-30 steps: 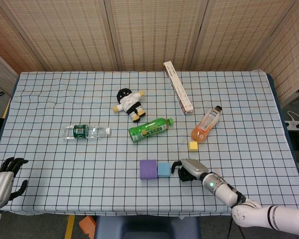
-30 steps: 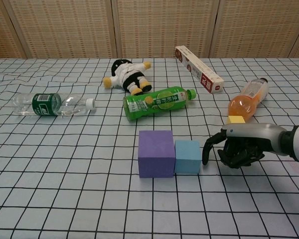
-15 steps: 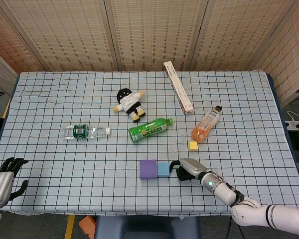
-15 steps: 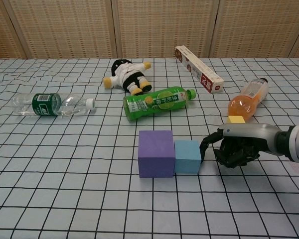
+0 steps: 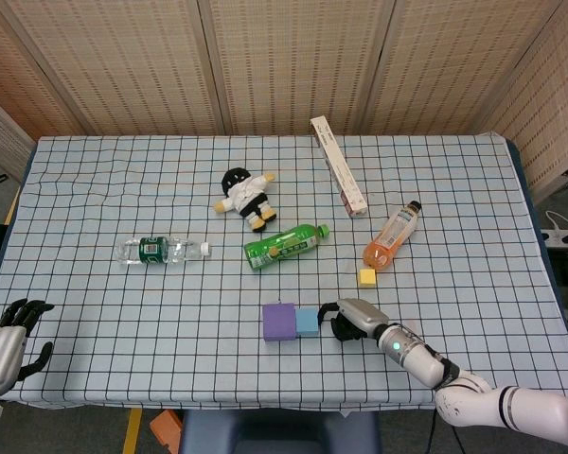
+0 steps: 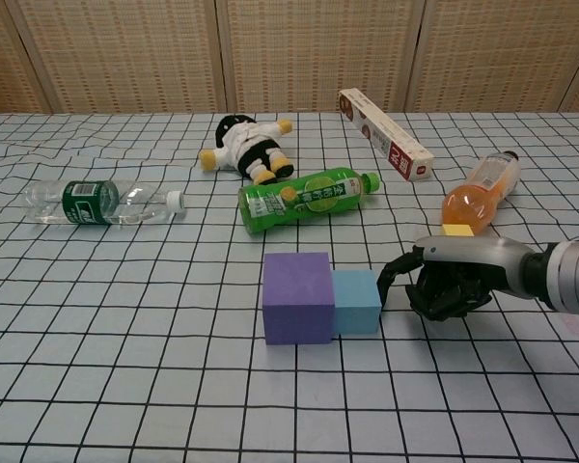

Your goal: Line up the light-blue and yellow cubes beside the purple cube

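The purple cube (image 5: 279, 322) (image 6: 296, 297) sits near the table's front, with the smaller light-blue cube (image 5: 308, 323) (image 6: 357, 301) flush against its right side. My right hand (image 5: 348, 319) (image 6: 451, 282) lies on the cloth just right of the light-blue cube, fingers curled in, one fingertip touching that cube's right face; it holds nothing. The small yellow cube (image 5: 366, 276) (image 6: 456, 231) rests behind the hand, beside the orange bottle. My left hand (image 5: 5, 345) stays at the front-left table edge, fingers spread, empty.
An orange drink bottle (image 5: 392, 235) (image 6: 480, 192), a green bottle (image 5: 283, 245) (image 6: 304, 198), a clear water bottle (image 5: 161, 250) (image 6: 101, 203), a plush doll (image 5: 247, 198) (image 6: 245, 146) and a long box (image 5: 338, 165) (image 6: 384, 133) lie further back on the checked tablecloth (image 5: 123, 312).
My right hand slid left and pushed the light-blue cube; both that cube and the purple cube shifted slightly left. The left hand has not moved.
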Motion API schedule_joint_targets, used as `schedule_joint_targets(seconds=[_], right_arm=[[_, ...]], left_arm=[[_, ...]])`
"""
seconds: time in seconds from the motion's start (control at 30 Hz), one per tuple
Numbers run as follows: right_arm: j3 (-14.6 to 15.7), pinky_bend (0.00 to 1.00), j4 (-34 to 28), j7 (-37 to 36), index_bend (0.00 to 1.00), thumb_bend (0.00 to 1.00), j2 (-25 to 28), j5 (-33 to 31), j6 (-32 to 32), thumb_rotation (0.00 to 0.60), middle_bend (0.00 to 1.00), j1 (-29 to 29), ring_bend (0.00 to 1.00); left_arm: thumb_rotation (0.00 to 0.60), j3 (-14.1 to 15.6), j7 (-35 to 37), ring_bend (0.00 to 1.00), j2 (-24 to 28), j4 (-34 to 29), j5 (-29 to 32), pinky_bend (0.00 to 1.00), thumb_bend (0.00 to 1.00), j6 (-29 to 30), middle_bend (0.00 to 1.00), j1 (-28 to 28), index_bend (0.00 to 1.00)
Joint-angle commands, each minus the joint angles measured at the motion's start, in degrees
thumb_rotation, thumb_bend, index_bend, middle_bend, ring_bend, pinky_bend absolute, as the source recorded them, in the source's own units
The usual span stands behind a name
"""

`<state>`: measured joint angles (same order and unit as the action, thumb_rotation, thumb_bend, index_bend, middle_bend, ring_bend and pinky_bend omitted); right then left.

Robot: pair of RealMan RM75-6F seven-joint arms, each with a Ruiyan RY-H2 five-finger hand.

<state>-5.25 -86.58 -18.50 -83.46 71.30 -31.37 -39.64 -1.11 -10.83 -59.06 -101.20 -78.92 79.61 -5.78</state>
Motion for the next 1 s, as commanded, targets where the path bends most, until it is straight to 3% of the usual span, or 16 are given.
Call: schedule_joint_targets(seconds=[0.03, 0.5, 0.73, 0.9, 1.0], right_arm=[[0.12, 1.00, 0.34, -0.61, 0.39, 0.75, -0.32, 0.59, -0.05, 0.600, 0.92, -0.02, 0.82], [0.96, 1.00, 0.41, -0.39, 0.38, 0.72, 0.63, 3.26, -2.74, 0.600, 0.92, 0.49, 0.82], [0.78, 1.00, -2.89, 12.53, 0.39, 0.42, 3.96, 0.44, -12.68, 0.600, 0.92, 3.17, 0.82], [0.06, 1.00, -0.23, 27.61, 0.38, 0.20, 1.08, -6.12, -20.96, 0.600, 0.92, 4.68, 0.82], [-0.60, 1.00, 2.59, 32.13, 0.35, 0.14, -1.32, -9.74, -22.71, 0.600, 0.92, 4.81, 0.82]], left_arm=[[0.600, 0.00, 0.04, 0.10, 0.02, -0.02, -0.01, 0.41, 0.42, 0.05, 0.18, 0.03, 0.23], [0.600, 0.00, 0.44, 0.10, 0.12, 0.03, -0.09, 0.41, 0.42, 0.15, 0.18, 0.12, 0.23], [0.600, 0.04, 0.04, 0.10, 0.15, -0.18, -0.20, 0.41, 0.42, 0.11, 0.18, 0.05, 0.23], [0.600, 0.04, -0.36, 0.10, 0.07, -0.28, -0.12, 0.41, 0.42, 0.06, 0.18, 0.01, 0.23], [0.600, 0.05, -0.47, 0.10, 0.03, -0.32, -0.08, 0.41, 0.42, -0.01, 0.18, -0.03, 0.23]])
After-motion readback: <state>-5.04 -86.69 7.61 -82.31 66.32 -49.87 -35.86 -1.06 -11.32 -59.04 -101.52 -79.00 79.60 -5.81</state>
